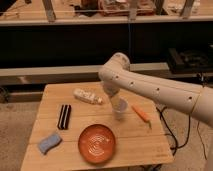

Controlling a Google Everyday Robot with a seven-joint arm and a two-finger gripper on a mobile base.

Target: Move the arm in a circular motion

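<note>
Wooden table (pixel 150 147): plate (pixel 96 144), sponge (pixel 49 142), bottle (pixel 87 96), black bar (pixel 64 116), orange stick (pixel 141 113) (tool (pixel 119 106) mid-table)

arm (pixel 155 90) cut off at right edge; pincer (pixel 120 108) a pale blur over the table (pixel 142 142), detail unreadable

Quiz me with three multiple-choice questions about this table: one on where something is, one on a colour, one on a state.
1. Where is the blue sponge?
A. on the plate
B. near a front corner of the table
C. under the arm

2. What colour is the round plate?
A. reddish-orange
B. green
C. white

3. How is the white bottle placed?
A. standing upright
B. stacked on the plate
C. lying on its side

Answers: 1 B, the sponge lies by the near corner, in front of the black bar. 2 A, the plate's ringed face is reddish-orange. 3 C, its length runs flat along the wood.

The gripper hangs at the end of the arm over the table's middle, by a pale cup.
</note>
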